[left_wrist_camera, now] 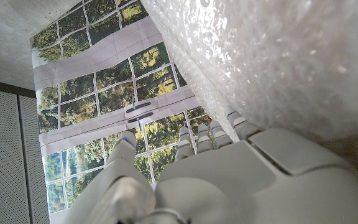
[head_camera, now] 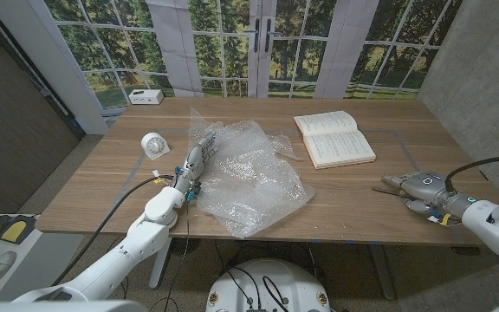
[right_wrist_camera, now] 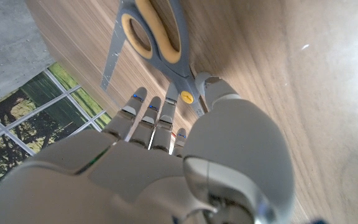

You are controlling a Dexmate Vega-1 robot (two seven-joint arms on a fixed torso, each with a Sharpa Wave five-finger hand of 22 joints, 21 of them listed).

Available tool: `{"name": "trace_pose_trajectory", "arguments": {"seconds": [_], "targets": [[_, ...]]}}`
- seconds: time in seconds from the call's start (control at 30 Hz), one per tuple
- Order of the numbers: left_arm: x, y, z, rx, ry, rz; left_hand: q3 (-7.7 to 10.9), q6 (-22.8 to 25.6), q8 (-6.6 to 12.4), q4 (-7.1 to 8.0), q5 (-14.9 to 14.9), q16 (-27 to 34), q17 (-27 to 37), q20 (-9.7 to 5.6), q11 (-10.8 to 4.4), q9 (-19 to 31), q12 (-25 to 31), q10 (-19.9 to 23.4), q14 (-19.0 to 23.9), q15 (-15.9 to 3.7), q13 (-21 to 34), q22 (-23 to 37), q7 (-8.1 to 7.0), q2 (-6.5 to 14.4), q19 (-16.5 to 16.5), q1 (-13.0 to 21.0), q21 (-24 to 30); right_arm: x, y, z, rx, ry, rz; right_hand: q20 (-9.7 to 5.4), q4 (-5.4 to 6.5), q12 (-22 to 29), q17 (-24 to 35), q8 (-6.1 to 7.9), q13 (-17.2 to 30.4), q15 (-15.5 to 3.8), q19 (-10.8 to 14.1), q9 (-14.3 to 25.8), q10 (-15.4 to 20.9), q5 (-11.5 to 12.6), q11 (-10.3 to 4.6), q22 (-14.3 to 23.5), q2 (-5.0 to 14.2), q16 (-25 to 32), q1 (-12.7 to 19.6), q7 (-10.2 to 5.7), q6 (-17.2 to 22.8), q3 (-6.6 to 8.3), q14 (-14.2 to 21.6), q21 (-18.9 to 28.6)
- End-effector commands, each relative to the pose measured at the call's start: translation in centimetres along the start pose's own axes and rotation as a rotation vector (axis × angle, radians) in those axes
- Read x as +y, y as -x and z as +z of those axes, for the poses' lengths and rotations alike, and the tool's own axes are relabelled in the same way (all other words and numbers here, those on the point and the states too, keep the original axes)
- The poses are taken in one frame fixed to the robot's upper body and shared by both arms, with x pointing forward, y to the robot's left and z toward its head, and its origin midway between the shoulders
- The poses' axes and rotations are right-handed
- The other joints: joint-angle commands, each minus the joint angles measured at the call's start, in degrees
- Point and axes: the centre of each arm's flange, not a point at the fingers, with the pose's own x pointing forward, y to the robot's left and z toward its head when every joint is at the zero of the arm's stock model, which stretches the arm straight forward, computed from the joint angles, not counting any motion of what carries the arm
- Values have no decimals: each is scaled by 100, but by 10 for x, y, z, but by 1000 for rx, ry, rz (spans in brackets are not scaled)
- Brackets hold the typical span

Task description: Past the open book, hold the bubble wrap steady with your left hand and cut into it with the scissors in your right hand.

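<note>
The wooden tabletop (head_camera: 345, 195) stands before a wall of paned windows looking onto trees. Your sheet of bubble wrap (head_camera: 254, 178) lies crumpled across its middle, reaching to the near edge. Your left robot hand (head_camera: 196, 160) rests on the wrap's left edge with its fingers stretched out along the plastic (in the left wrist view the fingers (left_wrist_camera: 197, 138) lie right against the bubbled sheet (left_wrist_camera: 272, 56)); it grasps nothing. The open book (head_camera: 333, 137) lies beyond and to the right of the wrap, pages up. Your right robot hand (head_camera: 418, 189) lies near the tabletop's right front. In the right wrist view its fingers (right_wrist_camera: 148, 121) lie over the scissors (right_wrist_camera: 157, 37), yellow-lined handles pointing away, the scissors held on edge between thumb and fingers. A small white clock (head_camera: 154, 145) stands left of the wrap, and a white box (head_camera: 145, 96) sits at the far left corner.
</note>
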Motion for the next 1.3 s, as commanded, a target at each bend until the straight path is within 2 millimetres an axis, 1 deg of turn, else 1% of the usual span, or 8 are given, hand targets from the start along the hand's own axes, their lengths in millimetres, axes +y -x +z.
{"name": "trace_pose_trajectory", "arguments": {"seconds": [0.03,0.17,0.2,0.3,0.53,0.83,1.1,1.3], "targets": [[0,0,0,-5,4,-6,-25,2,14,3,18,45,33,1,14,13,19,-12,-45,6,13,9,-1,-16,-2,-61,8,-39,6,-19,58,-24,-128,9,-14,160,17,21,125,-1010,67,6,1143,122,-983,8,-24,49,67,10,-46,99,120,10],[1,0,-2,-6,11,-1,-27,4,15,4,19,45,34,1,12,13,20,-9,-47,5,13,9,-7,-17,-3,-65,8,-45,6,-19,62,-35,-158,-17,-52,354,19,53,268,-1024,101,1,1260,218,-1019,9,-74,55,172,-8,21,183,221,14],[1,0,-2,-6,13,-1,-27,2,14,5,19,45,34,-1,13,13,20,-10,-46,6,13,9,-11,-18,-1,-66,9,-45,5,-19,61,-42,-156,-27,-64,443,22,72,330,-1030,129,-2,1318,252,-1023,9,-91,63,226,-18,79,221,274,21],[1,1,-4,-5,16,2,-30,2,14,6,19,46,34,2,15,13,20,-11,-45,5,13,10,-10,-20,-4,-70,8,-43,3,-14,53,-39,-151,-52,-71,547,26,76,404,-1037,159,-5,1378,272,-1023,10,-116,67,290,-41,111,260,329,26],[4,2,-5,-2,14,2,-37,8,16,14,19,47,36,2,16,13,20,-10,-44,6,13,10,3,-23,2,-84,11,-39,3,-14,55,-33,-146,-73,-53,648,36,96,485,-1044,178,-10,1402,286,-1015,11,-135,77,326,-89,195,287,402,25],[1,-2,-2,-6,11,-10,-48,8,16,24,19,48,38,-1,8,13,22,-5,-45,6,13,10,-3,-28,3,-103,11,-53,10,-24,89,-21,-177,-83,-47,678,36,100,505,-1039,192,-12,1385,291,-1012,11,-167,69,337,-81,230,293,420,26],[2,-2,-2,-6,11,-8,-53,10,16,30,20,49,38,-1,19,13,22,-4,-43,6,13,10,0,-28,6,-115,13,-57,10,-28,96,-16,-186,-86,-43,692,36,104,507,-1040,200,-13,1396,293,-1012,11,-171,68,341,-84,248,298,429,27],[3,-2,0,-11,6,-6,-56,12,17,34,21,48,38,-2,13,13,24,0,-45,8,13,10,3,-28,8,-121,13,-64,12,-31,115,-45,-224,-99,-31,733,42,105,497,-1049,215,-15,1461,297,-1004,11,-163,78,355,-92,276,314,475,29]]}}
